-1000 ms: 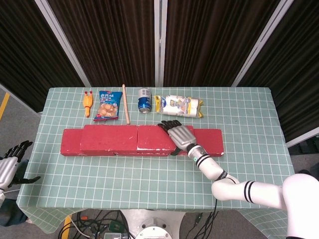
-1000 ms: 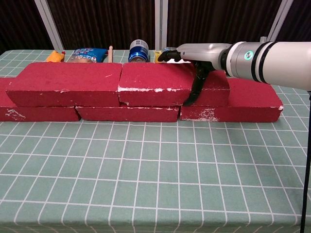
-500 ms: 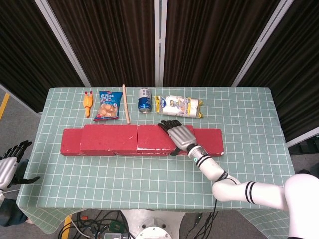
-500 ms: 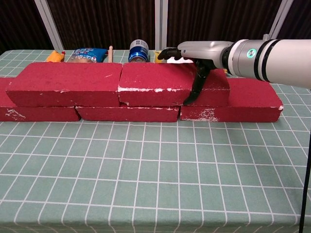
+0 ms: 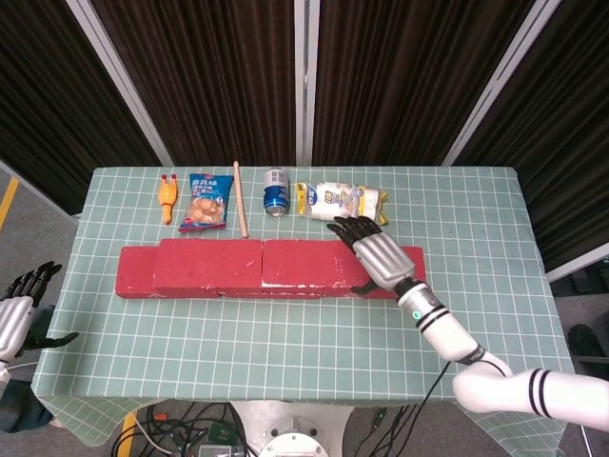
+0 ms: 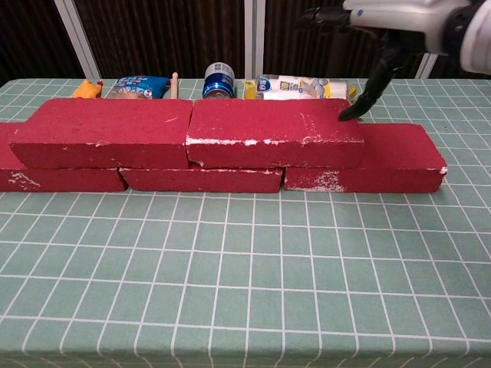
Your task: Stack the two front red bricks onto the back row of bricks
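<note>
The two upper bricks, left [image 6: 103, 130] and right [image 6: 272, 130], are sitting end to end on the back row [image 6: 368, 165], at about twelve o'clock from the worktop's [image 6: 245, 276] middle. The right hand [image 5: 381, 259] is hovering over the right brick's three o'clock end, fingers spread wide and holding nothing, one fingertip [image 6: 347, 116] at or just above the brick's top edge. The left hand [image 5: 19, 309] is hanging off the worktop at nine o'clock, fingers apart and empty. Judging from this, a trailing fingertip catching that end could be dragging the brick askew, opening the joint or tipping it toward the can [image 5: 276, 191] and snack bags [image 5: 340, 202] at twelve o'clock
</note>
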